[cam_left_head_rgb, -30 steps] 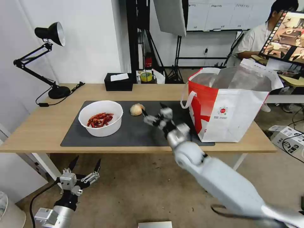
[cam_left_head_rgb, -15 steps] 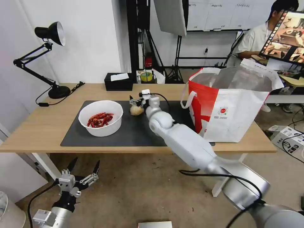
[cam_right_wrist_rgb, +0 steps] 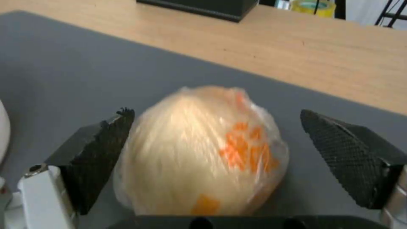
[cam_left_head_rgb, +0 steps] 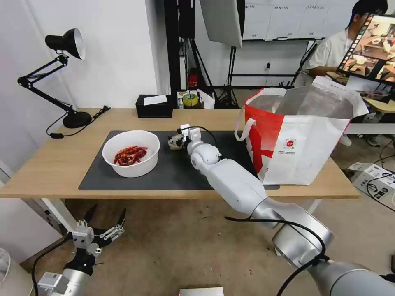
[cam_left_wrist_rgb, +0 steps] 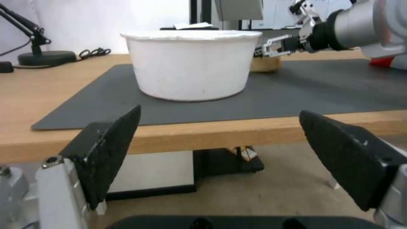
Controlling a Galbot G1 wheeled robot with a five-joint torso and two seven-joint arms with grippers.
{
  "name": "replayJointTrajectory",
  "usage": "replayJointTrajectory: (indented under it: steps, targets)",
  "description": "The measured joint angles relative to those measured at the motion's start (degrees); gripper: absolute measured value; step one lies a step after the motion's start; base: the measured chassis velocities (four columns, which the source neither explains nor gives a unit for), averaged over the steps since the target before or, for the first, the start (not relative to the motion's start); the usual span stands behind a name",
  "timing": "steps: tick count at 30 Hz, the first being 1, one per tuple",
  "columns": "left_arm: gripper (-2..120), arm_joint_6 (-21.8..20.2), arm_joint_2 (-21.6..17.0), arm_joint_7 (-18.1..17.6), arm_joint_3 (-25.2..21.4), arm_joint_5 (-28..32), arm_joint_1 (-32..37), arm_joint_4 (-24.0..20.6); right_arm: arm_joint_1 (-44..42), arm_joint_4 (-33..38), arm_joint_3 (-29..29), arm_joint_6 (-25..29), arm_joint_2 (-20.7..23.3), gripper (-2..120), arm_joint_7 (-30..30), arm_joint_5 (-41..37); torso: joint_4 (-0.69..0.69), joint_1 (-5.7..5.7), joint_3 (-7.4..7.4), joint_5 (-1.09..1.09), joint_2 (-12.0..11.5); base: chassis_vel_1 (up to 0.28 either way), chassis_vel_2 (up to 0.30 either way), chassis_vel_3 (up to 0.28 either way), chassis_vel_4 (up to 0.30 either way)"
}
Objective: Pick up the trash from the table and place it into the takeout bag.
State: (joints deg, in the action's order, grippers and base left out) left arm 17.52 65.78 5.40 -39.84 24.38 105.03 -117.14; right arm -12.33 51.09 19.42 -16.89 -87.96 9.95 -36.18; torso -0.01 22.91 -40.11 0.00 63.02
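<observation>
The task looks barely begun. The right claw (cam_right_wrist_rgb: 216, 165) sits low over the dark mat on the surface (cam_left_head_rgb: 57, 164), its fingers spread wide either side of the pale peach-coloured ball (cam_right_wrist_rgb: 199, 152), one pad seemingly just touching it, not yet closed. The white bowl (cam_left_head_rgb: 131, 153) of red scraps is untouched beside it. The takeout bag (cam_left_head_rgb: 296, 139) stands open; its contents are hidden. The left claw (cam_left_head_rgb: 103, 224) hangs open below the surface edge.

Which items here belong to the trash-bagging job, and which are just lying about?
Job: peach ball between the open right tool; white bowl of red scraps; takeout bag; table.
Lying about: desk lamp, black tissue box, tape roll.
</observation>
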Motion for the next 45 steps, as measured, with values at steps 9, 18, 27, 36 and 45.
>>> replayJointTrajectory:
  steps: [9,18,27,36,45]
  targets:
    - [100,-0.3,0.3,0.0,0.3,1.7,0.1,-0.3,-0.1,-1.4,0.2,-0.1,-0.7,100,-1.1,0.7,0.01,0.0,0.0,0.0,0.0,0.0,0.0,0.0,0.0]
    - [100,-0.3,0.8,0.0,0.2,1.0,-0.1,-0.5,0.3,-4.5,-0.7,1.3,-2.0,89,-3.4,2.2,0.01,0.0,0.0,0.0,0.0,0.0,0.0,0.0,0.0]
    - [100,-0.3,1.1,0.0,0.0,1.0,0.0,-0.5,0.1,-4.4,-0.8,1.9,-1.9,62,-3.8,2.2,0.0,0.0,0.0,0.0,0.0,0.0,0.0,0.0,0.0]
    - [100,-0.1,1.5,0.0,-0.3,1.2,0.3,-0.9,-4.3,5.2,-0.4,5.9,3.0,11,-1.6,2.0,0.0,0.0,0.0,0.01,0.0,0.0,0.0,0.0,0.0]
    - [100,0.0,2.0,-0.1,-0.1,1.1,0.3,-1.2,-10.9,22.7,-0.4,12.8,12.5,9,3.3,7.6,-0.01,0.0,0.0,0.01,0.0,0.0,0.0,0.0,0.0]
